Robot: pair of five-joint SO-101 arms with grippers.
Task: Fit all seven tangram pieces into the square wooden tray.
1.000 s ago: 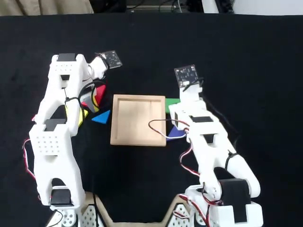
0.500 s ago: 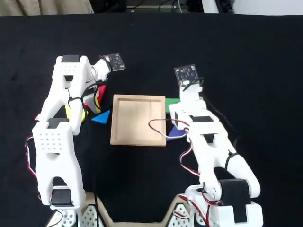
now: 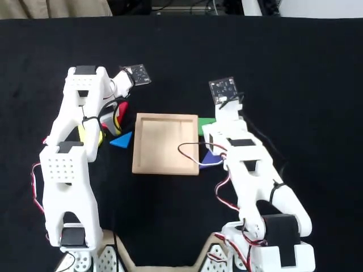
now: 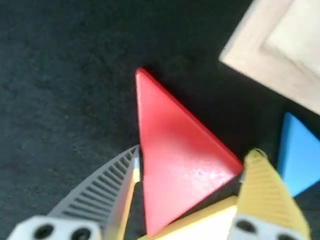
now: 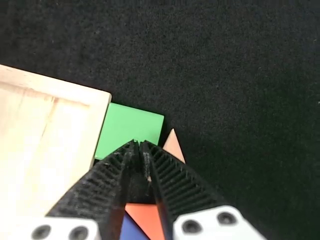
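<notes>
Seven pieces were asked for, all seven could be seen at least in part, and all of them lay outside the square wooden tray (image 3: 136,145). The tray sat near the middle of the high view on the black table (image 3: 295,68). It was of pale wood with a raised rim and a bare floor.

Left of the tray, the left gripper (image 4: 194,152) had its jaws apart with the red triangle (image 4: 175,160) between them. Both tips were at the edges of the triangle, and I could not tell whether they pressed it. The light blue triangle (image 3: 122,140) lay flat just beside the left rim of the tray.

At the tray's upper right corner, the green square (image 5: 130,130) touched the rim. The right gripper (image 5: 138,147) had its jaws closed together and held nothing, with its tips over the edge of this square. A small peach triangle (image 5: 173,145) lay just beside the green square, and a dark blue piece (image 3: 211,160) lay at the tray's lower right.
</notes>
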